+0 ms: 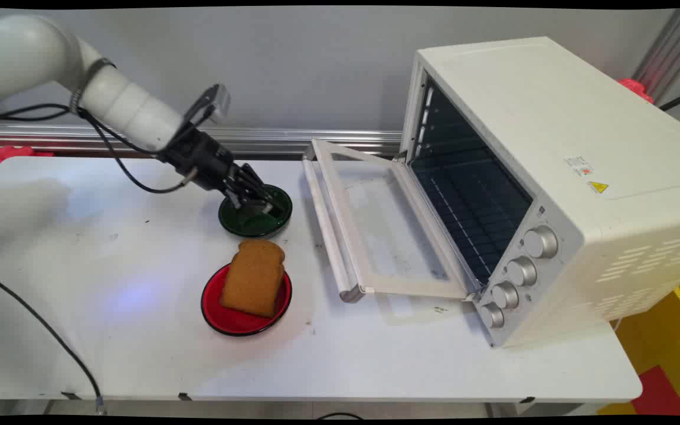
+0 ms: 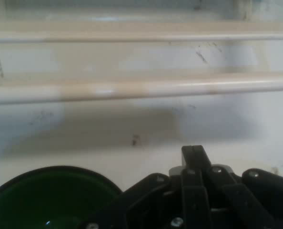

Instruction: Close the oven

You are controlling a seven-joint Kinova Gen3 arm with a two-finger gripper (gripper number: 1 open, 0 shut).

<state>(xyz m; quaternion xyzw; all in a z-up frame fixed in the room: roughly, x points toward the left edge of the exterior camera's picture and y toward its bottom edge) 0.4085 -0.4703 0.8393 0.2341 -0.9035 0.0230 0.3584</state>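
so my gripper [image 1: 260, 203] is down low over the green plate [image 1: 255, 219], and in the hand view the two fingers [image 2: 193, 157] are pressed together with nothing between them. The green plate is empty as far as I can see, and from the hand view I only catch its left part [image 2: 51, 198] at the bottom, with the gripper sitting over its right side. Can't really tell if I'm touching the plate or just above it.

Just in front of the green plate, toward the near edge of the white table [image 1: 110, 330], there's a red plate [image 1: 225, 317] with a slice of brown toast [image 1: 253, 277] lying on it, one end sticking out over the far rim. The two plates are close but not touching.

Off to the right is a white toaster oven [image 1: 552, 165] with its glass door [image 1: 375, 230] folded down flat and open; the door handle [image 1: 328, 236] is the pale bar I'm staring at in the hand view [image 2: 146, 88]. Four knobs [image 1: 520, 271] run down its front corner
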